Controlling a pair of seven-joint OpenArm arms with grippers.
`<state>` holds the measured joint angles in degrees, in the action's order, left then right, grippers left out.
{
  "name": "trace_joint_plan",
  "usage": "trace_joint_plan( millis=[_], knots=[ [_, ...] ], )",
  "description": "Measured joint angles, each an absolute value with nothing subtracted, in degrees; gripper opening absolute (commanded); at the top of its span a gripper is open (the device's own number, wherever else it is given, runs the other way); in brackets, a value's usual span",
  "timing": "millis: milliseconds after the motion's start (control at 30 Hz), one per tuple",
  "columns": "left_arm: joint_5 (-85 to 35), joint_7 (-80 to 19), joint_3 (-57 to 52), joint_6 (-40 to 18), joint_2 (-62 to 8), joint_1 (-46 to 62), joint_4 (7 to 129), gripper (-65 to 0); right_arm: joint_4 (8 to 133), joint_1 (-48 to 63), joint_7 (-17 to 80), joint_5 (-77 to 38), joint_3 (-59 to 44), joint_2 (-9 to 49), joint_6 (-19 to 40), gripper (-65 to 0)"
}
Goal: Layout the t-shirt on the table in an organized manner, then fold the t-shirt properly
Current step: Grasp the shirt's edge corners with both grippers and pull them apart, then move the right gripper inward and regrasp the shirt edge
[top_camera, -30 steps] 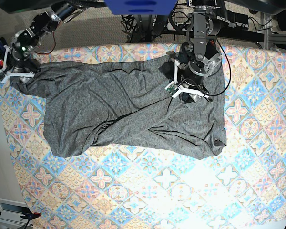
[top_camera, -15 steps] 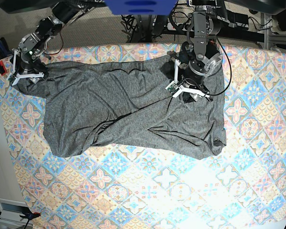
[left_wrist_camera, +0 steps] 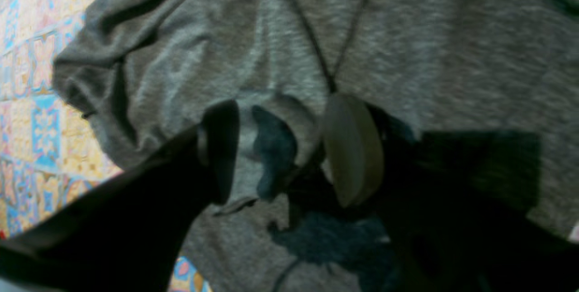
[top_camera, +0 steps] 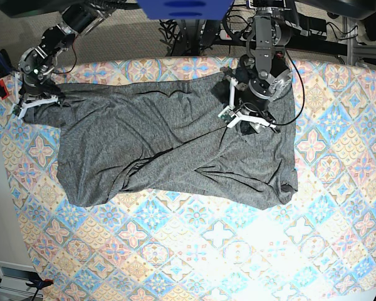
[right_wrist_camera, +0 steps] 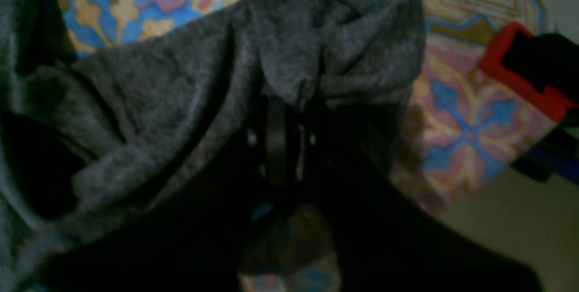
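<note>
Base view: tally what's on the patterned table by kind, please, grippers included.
T-shirt: 1, grey, spread unevenly across the table
Grippers: 2, the left gripper and the right gripper, both at the shirt
Total: 3

**Patterned table, grey shirt spread across its far half**

The table (top_camera: 194,251) is covered in a pastel tile-pattern cloth — blue, pink, cream and orange floral diamonds — that runs nearly edge to edge in the base view. Directly on it lies the t-shirt (top_camera: 169,150), dark heather grey and plain, stretched crosswise over the far half of the table. The shirt is not flat — long diagonal creases cross its middle, and its near edge is wavy and rumpled at both corners. Nearer the camera than the shirt, only patterned cloth shows. One end of the shirt stops just short of the table's side edge, bunched into folds there.
</note>
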<state>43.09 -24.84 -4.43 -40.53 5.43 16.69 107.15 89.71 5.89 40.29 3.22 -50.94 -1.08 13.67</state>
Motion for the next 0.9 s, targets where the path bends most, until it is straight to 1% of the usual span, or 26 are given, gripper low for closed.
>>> trace_joint_plan(
  millis=[167, 367, 400, 500, 567, 633, 700, 800, 900],
  knots=[
    [43.1, -24.8, -4.4, -40.5, 5.4, 16.7, 107.2, -32.7, 96.4, 7.0, 41.4, 4.3, -51.2, -1.6, 13.3, -65.0],
    [43.1, -24.7, -4.5, -40.5, 5.4, 16.7, 107.2, -32.7, 105.7, 9.1, 40.5, 4.5, -50.7, -1.2, 13.5, -65.0],
    [43.1, -24.7, -4.5, -40.5, 5.4, 16.6, 107.2, -32.7, 107.0, 10.0, 40.7, 5.3, -50.3, -1.3, 13.6, -65.0],
    [43.1, -24.7, -4.5, -40.5, 5.4, 16.7, 107.2, -32.7, 110.2, 12.3, 40.5, 11.4, -44.6, -2.4, 12.8, -65.0],
    [43.1, -24.7, -4.5, -40.5, 5.4, 16.7, 107.2, -32.7, 111.2, 13.9, 36.6, 13.3, -40.4, -4.1, 13.9, -65.0],
    [43.1, -24.6, -4.5, -40.5, 5.4, 16.6, 107.2, -32.7, 112.3, 16.2, 29.7, 15.8, -37.2, -6.6, 14.6, -65.0],
    [43.1, -24.7, -4.6, -40.5, 5.4, 16.7, 107.2, -32.7, 112.5, 19.4, 23.7, 19.9, -35.1, -9.1, 13.6, -65.0],
    [43.1, -24.8, -4.7, -40.5, 5.4, 16.7, 107.2, -32.7, 111.8, 23.7, 20.4, 22.4, -31.5, -9.5, 14.5, -65.0],
    [43.1, -24.7, -4.6, -40.5, 5.4, 16.7, 107.2, -32.7, 111.6, 23.7, 19.9, 22.6, -30.0, -9.3, 14.2, -65.0]
  ],
)
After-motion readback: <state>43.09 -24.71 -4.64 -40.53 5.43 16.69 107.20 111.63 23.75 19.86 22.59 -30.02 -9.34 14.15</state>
